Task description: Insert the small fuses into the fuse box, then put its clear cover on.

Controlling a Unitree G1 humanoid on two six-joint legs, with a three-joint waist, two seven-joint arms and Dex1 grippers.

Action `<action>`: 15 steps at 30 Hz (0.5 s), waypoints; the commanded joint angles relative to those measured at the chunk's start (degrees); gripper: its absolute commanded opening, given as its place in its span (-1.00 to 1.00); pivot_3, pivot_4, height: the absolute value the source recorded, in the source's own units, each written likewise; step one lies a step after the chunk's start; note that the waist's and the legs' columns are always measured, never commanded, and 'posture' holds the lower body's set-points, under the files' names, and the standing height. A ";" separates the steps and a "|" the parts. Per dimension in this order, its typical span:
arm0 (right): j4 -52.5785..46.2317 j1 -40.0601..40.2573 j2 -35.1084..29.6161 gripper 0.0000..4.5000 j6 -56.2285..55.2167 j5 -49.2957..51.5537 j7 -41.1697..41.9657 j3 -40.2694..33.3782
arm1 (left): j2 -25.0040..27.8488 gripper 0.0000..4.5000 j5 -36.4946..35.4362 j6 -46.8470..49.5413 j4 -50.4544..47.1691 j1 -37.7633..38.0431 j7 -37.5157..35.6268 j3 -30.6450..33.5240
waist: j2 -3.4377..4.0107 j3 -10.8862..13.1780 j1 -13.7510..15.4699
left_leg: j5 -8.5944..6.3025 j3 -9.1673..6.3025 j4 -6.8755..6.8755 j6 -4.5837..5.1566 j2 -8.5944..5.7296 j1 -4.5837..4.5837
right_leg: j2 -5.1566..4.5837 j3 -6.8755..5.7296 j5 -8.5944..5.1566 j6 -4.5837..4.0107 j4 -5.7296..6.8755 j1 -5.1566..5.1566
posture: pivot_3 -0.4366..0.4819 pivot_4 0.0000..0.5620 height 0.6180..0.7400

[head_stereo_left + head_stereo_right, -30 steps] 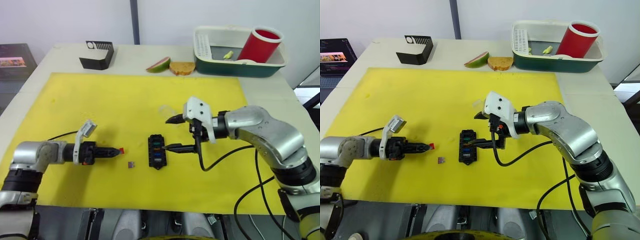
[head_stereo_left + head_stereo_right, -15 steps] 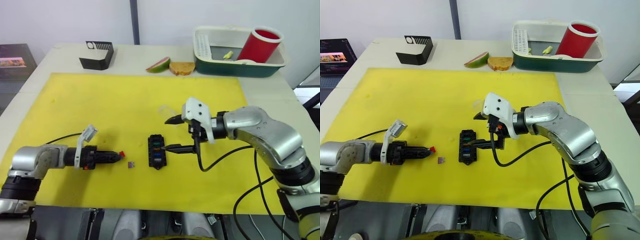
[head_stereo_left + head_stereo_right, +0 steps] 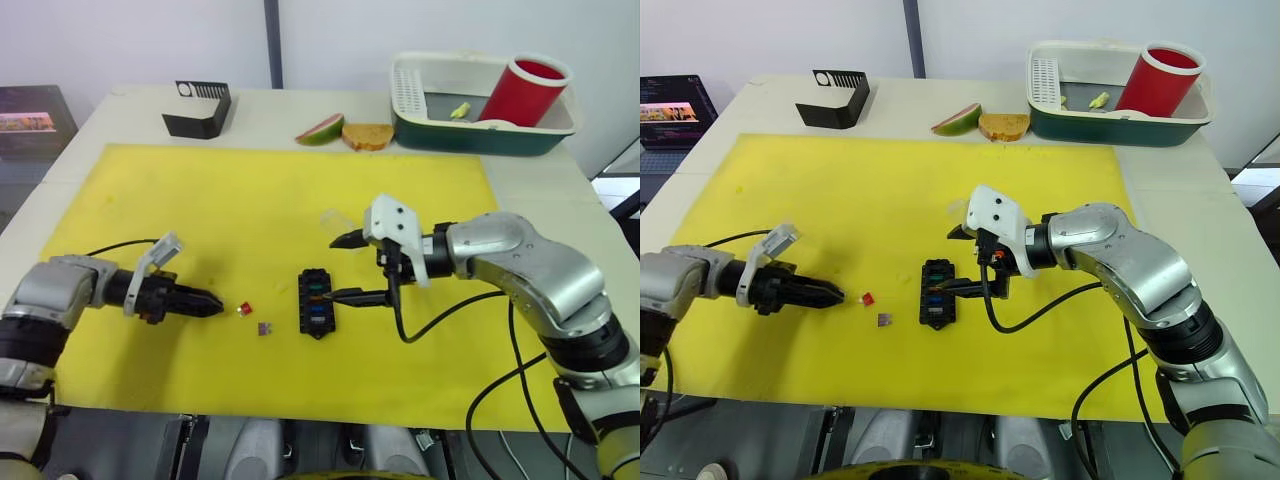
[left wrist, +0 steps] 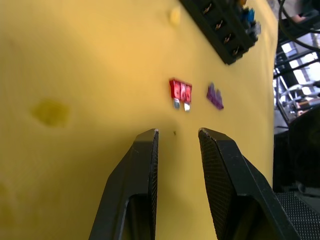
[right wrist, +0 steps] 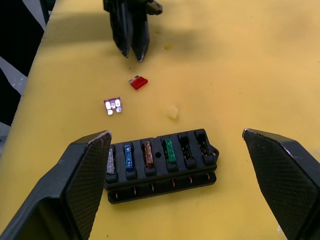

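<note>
Right wrist view gives the clearest look at the fuse box (image 5: 161,165): it sits on the yellow mat (image 3: 250,210) with grey, blue, amber and green fuses seated in four slots and two slots at one end open. The red fuse (image 4: 180,92) and the purple fuse (image 4: 215,96) lie loose on the mat, a little apart from each other, between the box and the left end effector (image 3: 212,303). That one has its fingers slightly apart, empty, tips low over the mat and pointed at the red fuse from just short of it. The right end effector (image 5: 182,160) is spread wide open well above the mat, holding nothing, one finger over the edge of the box. The clear cover (image 3: 333,219) is a faint patch on the mat just beyond the right end effector, really hard to make out. My worry: the red fuse is lying flat, so the fingers would probably have to scrape the mat to get under it, and I'd guess it skids away or flips instead of getting pinched. It could also bump the purple one nearby. Even if grabbed, a crooked pinch likely means the blades won't line up with the slot, and pushing could shove the box unless the right side braces it.
</note>
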 commanded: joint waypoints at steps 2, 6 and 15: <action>-1.24 -0.88 0.16 1.00 -0.52 -0.20 -0.03 -0.50 | -0.98 -0.40 -0.27 -1.24 1.55 -3.38 -1.21 -2.72 | -0.01 0.00 -0.06 | 0.00 0.00 0.00 0.00 0.00 0.00 | 0.03 -0.01 0.00 0.01 0.01 0.00 | -0.05 -0.47 1.00; -1.50 -0.81 0.07 1.00 -0.35 -0.35 -0.14 -0.54 | -0.70 -0.40 -1.39 -3.02 1.90 -4.41 -1.21 -6.76 | -0.01 0.00 -0.19 | 0.00 0.01 0.00 0.01 0.01 0.00 | 0.08 -0.01 0.00 0.01 0.03 0.00 | -0.05 -0.47 1.00; -2.00 -0.40 0.04 1.00 0.04 -0.34 -0.93 -0.65 | -1.66 -0.51 -1.46 -4.35 3.47 -4.72 -1.21 -9.19 | -0.01 0.00 -0.06 | 0.00 0.01 0.02 0.01 0.00 0.00 | 0.11 -0.01 0.00 0.03 0.03 0.01 | -0.05 -0.47 1.00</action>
